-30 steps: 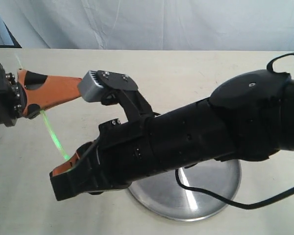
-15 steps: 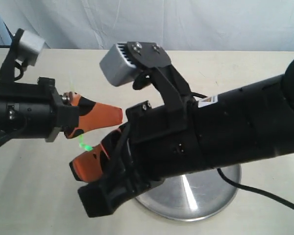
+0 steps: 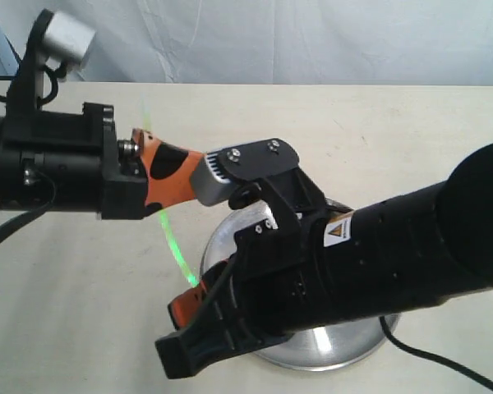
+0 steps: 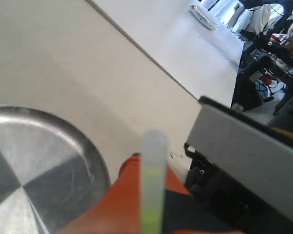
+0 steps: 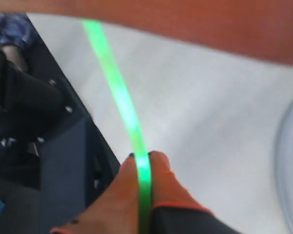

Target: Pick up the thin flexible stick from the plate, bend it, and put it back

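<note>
Gleaming plate (image 3: 349, 345) (beige tabletop (image 3: 394, 123), white backdrop (image 3: 312, 41))

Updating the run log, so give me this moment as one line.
left gripper: shut on stick | right gripper: shut on stick | stick: gently curved, spanning both grippers, off plate | put-back: pending

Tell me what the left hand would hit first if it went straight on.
Probably the right arm's grey camera, just ahead of the left hand, which grips the stick; depth is unclear, so it might pass beside.
</note>
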Motion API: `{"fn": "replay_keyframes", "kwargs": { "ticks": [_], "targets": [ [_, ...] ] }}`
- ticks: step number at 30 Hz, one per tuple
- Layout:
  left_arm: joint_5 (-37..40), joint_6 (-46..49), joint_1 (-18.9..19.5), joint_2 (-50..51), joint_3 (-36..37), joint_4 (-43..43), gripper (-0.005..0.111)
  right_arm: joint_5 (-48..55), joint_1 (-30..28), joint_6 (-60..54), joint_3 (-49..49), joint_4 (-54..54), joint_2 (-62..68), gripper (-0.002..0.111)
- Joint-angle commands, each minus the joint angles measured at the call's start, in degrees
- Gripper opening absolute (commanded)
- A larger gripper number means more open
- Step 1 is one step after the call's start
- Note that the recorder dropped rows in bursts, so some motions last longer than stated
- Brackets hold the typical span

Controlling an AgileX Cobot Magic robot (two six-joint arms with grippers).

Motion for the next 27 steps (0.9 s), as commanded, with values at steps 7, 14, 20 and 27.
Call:
{"fn": "replay_keyframes", "kwargs": {
  "ticks": [7,14,20,27],
  "targets": [
    [11.9,-12.3,-0.6,1.1,-3.1,11.4,0.0,-9.0,4.8,-15.6,0.2,16.0,-4.6,-0.001],
    [6.0,-14.0,-0.6,1.1,-1.6,11.4,0.0,-18.9,4.7,-15.5,4.0,16.1,-13.4,-0.001],
    [-6.0,-12.5,-0.6,-0.3,-2.2,-3.8,0.0,-21.6,4.7,-15.5,9.5,19.4,-11.4,-0.001],
    [1.4,-4.3,-0.6,-0.4,-5.4,-6.3,0.0,-15.2,10.5,-18.4,5.0,23.6,-3.8,-0.001]
  ]
}}
